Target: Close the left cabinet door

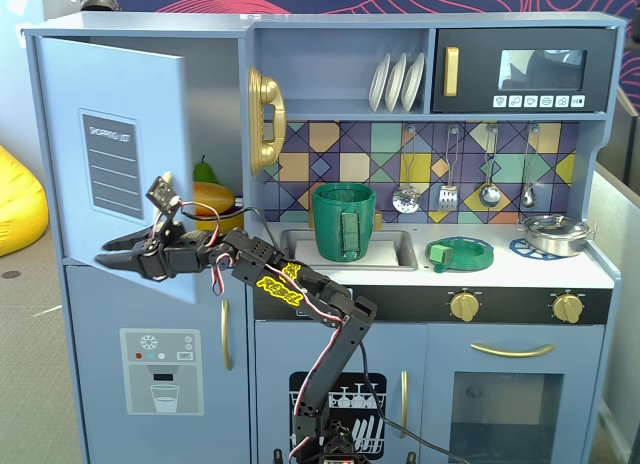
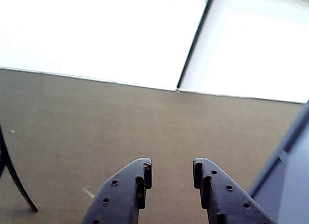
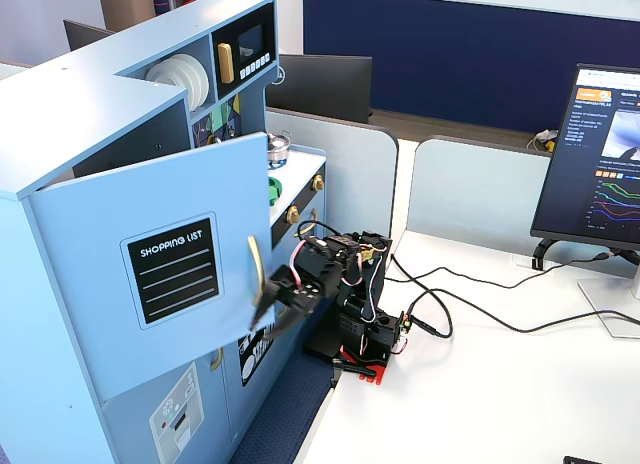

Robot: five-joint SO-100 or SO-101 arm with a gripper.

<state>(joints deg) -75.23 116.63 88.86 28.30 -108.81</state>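
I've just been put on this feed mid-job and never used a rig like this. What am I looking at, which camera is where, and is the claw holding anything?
It is a small black robot arm standing in front of a toy kitchen. One fixed view faces the kitchen head-on; another looks from the side, across a white desk. The wrist view rides on the arm and looks out past its two fingers at the floor.

The left cabinet door, light blue with a "SHOPPING LIST" label, stands open. The gripper sits at the door's lower part, near its gold handle. In the wrist view the gripper is open and holds nothing. The sink holds a green pot.
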